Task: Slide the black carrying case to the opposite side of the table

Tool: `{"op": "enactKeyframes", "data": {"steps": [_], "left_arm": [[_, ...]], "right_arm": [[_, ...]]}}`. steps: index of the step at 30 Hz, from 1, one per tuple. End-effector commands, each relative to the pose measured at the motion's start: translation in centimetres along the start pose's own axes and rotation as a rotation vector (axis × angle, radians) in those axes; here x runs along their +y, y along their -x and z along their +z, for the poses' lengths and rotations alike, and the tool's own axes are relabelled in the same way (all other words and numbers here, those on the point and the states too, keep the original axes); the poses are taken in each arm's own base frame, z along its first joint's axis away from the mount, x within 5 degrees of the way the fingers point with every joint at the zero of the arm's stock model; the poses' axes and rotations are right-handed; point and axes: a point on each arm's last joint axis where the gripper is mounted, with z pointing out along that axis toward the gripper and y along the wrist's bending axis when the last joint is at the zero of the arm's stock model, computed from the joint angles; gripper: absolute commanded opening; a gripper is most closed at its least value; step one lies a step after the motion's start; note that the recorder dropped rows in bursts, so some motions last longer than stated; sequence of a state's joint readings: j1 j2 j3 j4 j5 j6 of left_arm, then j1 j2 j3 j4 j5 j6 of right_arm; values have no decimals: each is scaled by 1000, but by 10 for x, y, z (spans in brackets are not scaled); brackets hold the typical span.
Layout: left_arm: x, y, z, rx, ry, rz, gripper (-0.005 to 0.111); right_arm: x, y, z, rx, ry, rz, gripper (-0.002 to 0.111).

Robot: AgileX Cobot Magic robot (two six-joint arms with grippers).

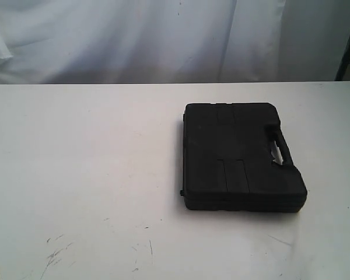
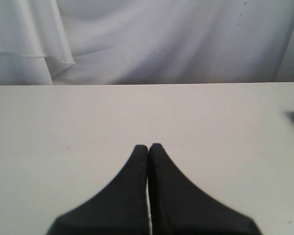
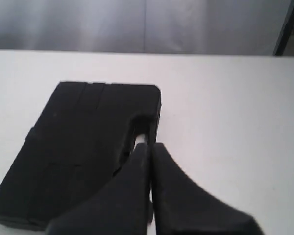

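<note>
Case (image 1: pixel 242 157) lying flat on right half of tabletop (image 1: pixel 81 151), handle cutout (image 1: pixel 278 150) along right edge. Right gripper (image 3: pixel 149 147) seen closed, empty, lined up with handle edge; contact cannot be told. Left gripper (image 2: pixel 148 147) closed, empty, over bare tabletop. Push best applied low at middle of right edge, kept straight leftward so case is not spun. Case: matte black, rectangular, ribbed panels, rounded corners.

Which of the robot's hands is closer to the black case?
Right. The right hand is beside the case, at its handle; the left hand is over bare table, with the case barely in view.
</note>
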State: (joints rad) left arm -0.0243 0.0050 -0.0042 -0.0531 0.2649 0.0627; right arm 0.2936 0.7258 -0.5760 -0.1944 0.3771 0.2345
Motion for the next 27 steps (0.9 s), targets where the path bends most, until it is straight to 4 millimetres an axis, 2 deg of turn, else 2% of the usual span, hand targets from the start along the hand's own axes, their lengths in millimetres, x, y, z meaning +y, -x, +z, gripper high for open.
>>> {"op": "enactKeyframes", "data": {"steps": [1,4,10,14,18,22,27], "left_arm": [[0,-1,0,0,0,-12,0],[0,-1,0,0,0,-12,0],[0,-1,0,0,0,-12,0],[0,-1,0,0,0,-12,0],[0,-1,0,0,0,-12,0],[0,-1,0,0,0,-12,0],[0,-1,0,0,0,-12,0]], "right_arm": [[-8,-22,-30,-144,-40,-46,0],[-11,-40,-43,-193,-60,-37,0],[-15,-78,-51,-248,-87,19,0],[-17,-102,-46,-286,-112,115,0],[-17,-120,-40,-298,-105,139,0],[-17,-132,-35,-272,-105,146,0],[-17,-133,-34,-266,-108,140,0]]}}
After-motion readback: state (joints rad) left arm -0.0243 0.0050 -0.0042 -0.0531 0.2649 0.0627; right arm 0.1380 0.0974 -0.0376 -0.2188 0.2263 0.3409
